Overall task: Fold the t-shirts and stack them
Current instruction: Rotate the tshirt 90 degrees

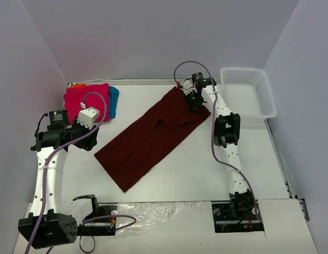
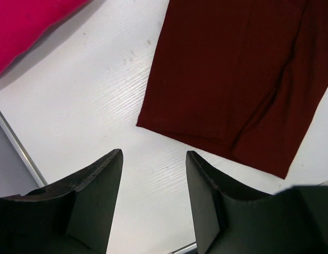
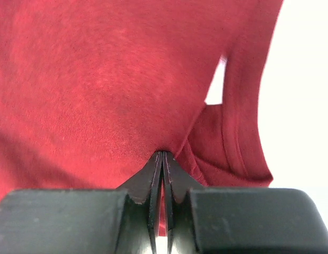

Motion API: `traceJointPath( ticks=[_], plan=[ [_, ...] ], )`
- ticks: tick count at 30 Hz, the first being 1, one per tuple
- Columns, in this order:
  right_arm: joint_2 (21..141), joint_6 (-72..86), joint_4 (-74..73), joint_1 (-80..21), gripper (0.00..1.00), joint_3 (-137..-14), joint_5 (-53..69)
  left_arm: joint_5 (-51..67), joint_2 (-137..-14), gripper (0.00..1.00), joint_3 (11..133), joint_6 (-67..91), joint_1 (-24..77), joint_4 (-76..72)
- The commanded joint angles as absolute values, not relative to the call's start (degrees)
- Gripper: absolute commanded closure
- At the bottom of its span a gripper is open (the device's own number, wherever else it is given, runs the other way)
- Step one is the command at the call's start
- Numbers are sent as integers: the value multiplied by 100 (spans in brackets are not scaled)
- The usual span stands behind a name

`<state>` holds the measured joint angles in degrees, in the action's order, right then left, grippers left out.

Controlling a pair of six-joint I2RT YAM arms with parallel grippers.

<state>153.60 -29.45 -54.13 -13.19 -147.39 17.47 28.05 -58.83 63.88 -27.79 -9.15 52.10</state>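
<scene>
A dark maroon cloth t-shirt (image 1: 153, 137), folded into a long strip, is lying diagonally across the middle of the white table (image 1: 206, 169). The right gripper (image 3: 162, 154) is pressing down on its far end, fingers closed tight together and pinching a pucker of the maroon cloth. The left gripper (image 2: 153, 156) is hovering over bare table beside the strip's near-left corner, fingers standing partway apart and gripping nothing. A bright pink folded t-shirt (image 1: 84, 101) is resting on a teal blue t-shirt (image 1: 114, 100) at the far left. A white plastic mesh basket (image 1: 248, 91) is sitting at the far right.
</scene>
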Motion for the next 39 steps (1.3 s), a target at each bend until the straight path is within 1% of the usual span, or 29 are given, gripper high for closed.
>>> traceJointPath(
  ticks=[1,7,11,12,14,17,19,20,21,23,24,25,26,27,30,31,32,36,39],
  plan=[
    [15837,-2690,-3491,-1643,100,-14616,1354,2540,-6046,50,6662,-2628,-958,5054],
    [16048,-2698,-1814,-1995,100,-15064,695,2408,-6196,50,6592,-2514,-958,4922],
    [16093,-2786,-970,-2135,100,-15047,125,2365,-6065,50,6399,-2487,-967,4808],
    [16084,-2821,-862,-2153,100,-15047,-225,2321,-6030,50,6372,-2470,-967,4790],
    [15918,-2874,-528,-2180,100,-14916,-456,2338,-5951,50,6320,-2470,-976,4772],
    [15409,-2918,-115,-2267,100,-14451,-948,2443,-5828,49,6267,-2426,-976,4720],
    [14794,-2909,287,-2311,100,-14091,-1290,2557,-5775,49,6249,-2400,-1011,4693],
    [14566,-2892,403,-2355,100,-13593,-1318,2584,-5714,49,6240,-2391,-1028,4693],
    [14094,-2857,474,-2364,100,-13353,-1275,2627,-5678,49,6232,-2382,-1037,4685],
    [13643,-2813,431,-2443,100,-12740,-1179,2680,-5529,49,6179,-2373,-1037,4650],
    [13171,-2813,387,-2487,100,-12492,-1108,2724,-5476,49,6161,-2356,-1046,4649],
    [12949,-2795,213,-2583,100,-12046,-933,2899,-5362,47,6118,-2321,-1072,4649],
    [12764,-2795,37,-2584,100,-11867,-819,3005,-5292,46,6117,-2320,-1107,4649],
    [12396,-2699,-435,-2688,100,-11691,-730,3067,-5221,46,6048,-2312,-1177,4641],
    [11919,-2523,-1105,-2926,100,-11060,-144,3146,-4940,43,5889,-2215,-1274,4527],
    [11674,-2470,-1534,-2979,100,-10926,7,3181,-4835,41,5863,-2197,-1344,4492],
    [11594,-2470,-1808,-3032,100,-10820,548,3260,-4799,41,5845,-2189,-1371,4483],
    [11373,-2329,-2792,-3444,100,-10215,1280,3436,-4746,35,5888,-2118,-1538,4517],
    [11277,-2320,-3049,-3752,100,-9741,1467,3437,-4711,32,5898,-2109,-1678,4553]
  ],
)
